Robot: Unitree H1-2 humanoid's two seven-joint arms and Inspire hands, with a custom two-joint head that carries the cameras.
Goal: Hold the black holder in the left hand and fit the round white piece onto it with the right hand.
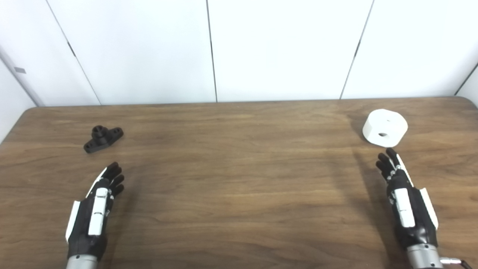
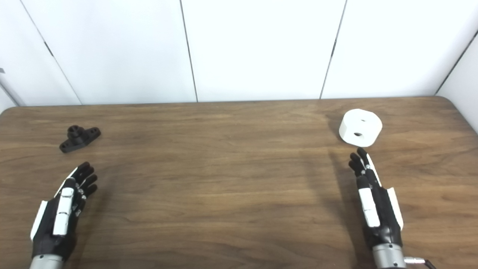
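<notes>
Wooden table bears black holder, white piece; both hands empty, fingers extended.

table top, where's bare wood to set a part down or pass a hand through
The widest bare patch of the brown wooden table is the middle, bordered by the left hand and the right hand. The far strip between the small black holder and the round white piece is also free. It is tightest at the right, where fingertips nearly reach the white piece.

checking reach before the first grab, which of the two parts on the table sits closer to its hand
The round white piece: the right hand has its fingertips just short of it. The black holder lies farther from the left hand.
</notes>
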